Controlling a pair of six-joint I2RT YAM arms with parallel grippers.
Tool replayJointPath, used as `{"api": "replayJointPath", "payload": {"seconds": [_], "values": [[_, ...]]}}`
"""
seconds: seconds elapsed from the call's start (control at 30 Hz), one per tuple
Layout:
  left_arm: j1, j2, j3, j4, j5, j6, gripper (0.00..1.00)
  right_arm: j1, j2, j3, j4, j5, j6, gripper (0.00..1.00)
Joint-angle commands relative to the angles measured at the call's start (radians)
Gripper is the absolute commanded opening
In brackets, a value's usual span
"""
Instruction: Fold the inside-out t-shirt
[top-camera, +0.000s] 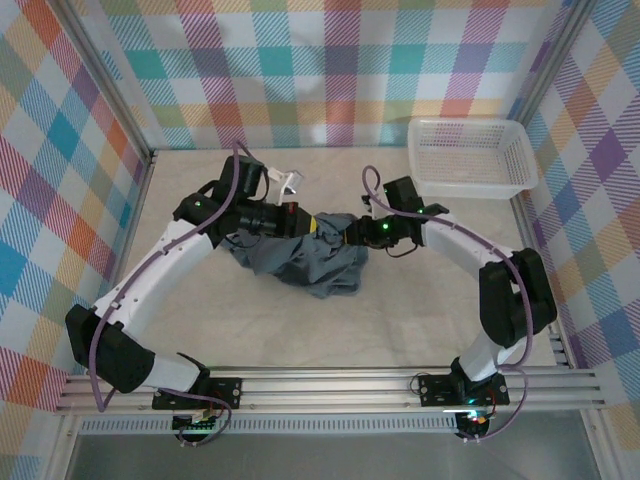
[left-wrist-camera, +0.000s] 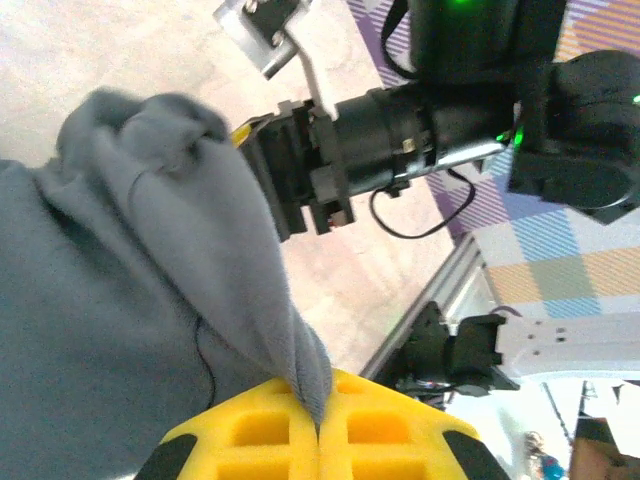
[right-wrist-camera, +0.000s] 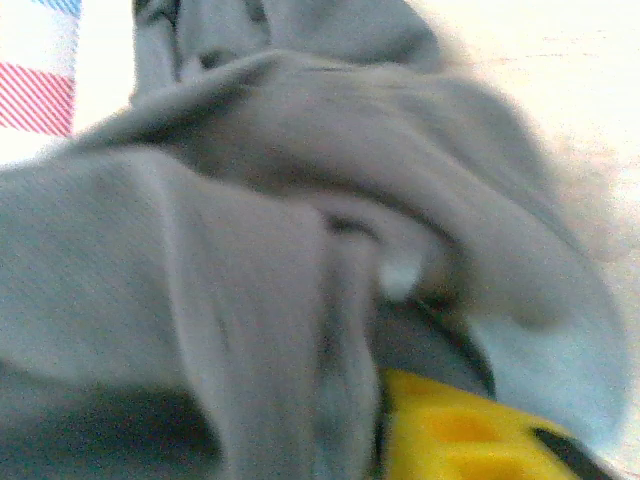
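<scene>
Where the left gripper (left-wrist-camera: 318, 428) closes, its two yellow pads (left-wrist-camera: 400, 440) are pressed together with a fold of the inside-out t-shirt (left-wrist-camera: 120, 300) nipped in the seam between them. From there the grey cloth rises in a bunched peak. Just beyond that peak sits the right gripper (top-camera: 335, 228), nose to nose with the left one over the middle of the table (top-camera: 420, 320). Its own wrist camera shows one yellow finger (right-wrist-camera: 450, 430) with cloth draped over and beside it, too close and blurred to tell whether its jaws are parted or hold anything. Below both grippers the rest of the shirt lies crumpled on the table. A white mesh basket (top-camera: 470, 158) stands well apart in the far right corner, against the checked walls (top-camera: 300, 60).
</scene>
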Motion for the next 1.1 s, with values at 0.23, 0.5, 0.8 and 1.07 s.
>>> {"api": "replayJointPath", "payload": {"seconds": [0.23, 0.5, 0.8, 1.07], "values": [[0.022, 0.070, 0.046, -0.008, 0.064, -0.100, 0.00, 0.169, -0.454, -0.208, 0.093, 0.332, 0.134, 0.43], [0.022, 0.069, 0.055, -0.041, 0.067, -0.075, 0.00, 0.317, -0.325, -0.106, 0.193, 0.591, -0.355, 0.62], [0.024, 0.038, 0.045, -0.039, 0.035, -0.075, 0.00, 0.317, -0.171, -0.006, 0.249, 0.447, -0.453, 0.23], [0.157, 0.131, -0.008, -0.023, -0.303, 0.097, 0.00, 0.282, -0.350, 0.024, 0.160, -0.133, -0.224, 0.00]]}}
